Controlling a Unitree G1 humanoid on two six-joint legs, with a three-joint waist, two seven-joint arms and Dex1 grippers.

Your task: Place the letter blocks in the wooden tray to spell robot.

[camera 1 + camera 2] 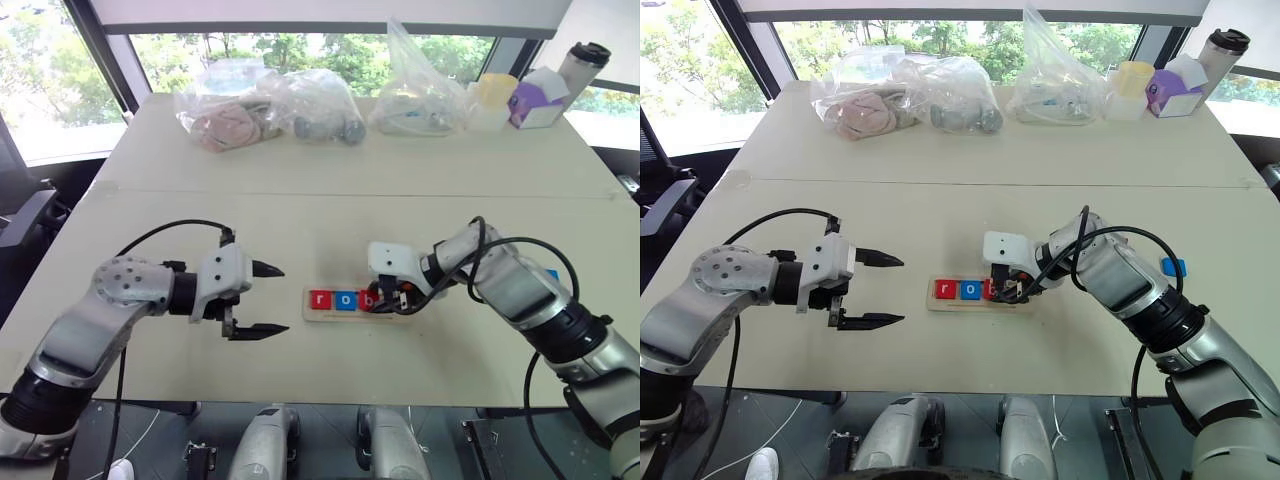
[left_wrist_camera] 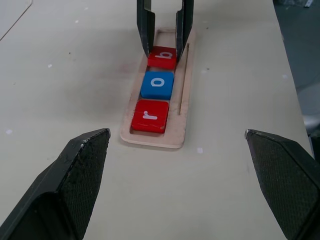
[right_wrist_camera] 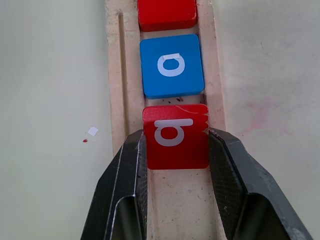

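Right hand (image 3: 175, 150) clamps red b block (image 3: 176, 136) in wooden tray (image 3: 114, 75).

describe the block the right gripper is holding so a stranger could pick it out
On the beige table, find the wooden tray. Three blocks lie in a row inside: red r, blue o, then the red b. It alone sits between the right gripper's black fingers.

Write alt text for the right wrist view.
The right gripper is shut on the red b block, holding it in the wooden tray. Beyond it in the tray lie the blue o block and another red block.
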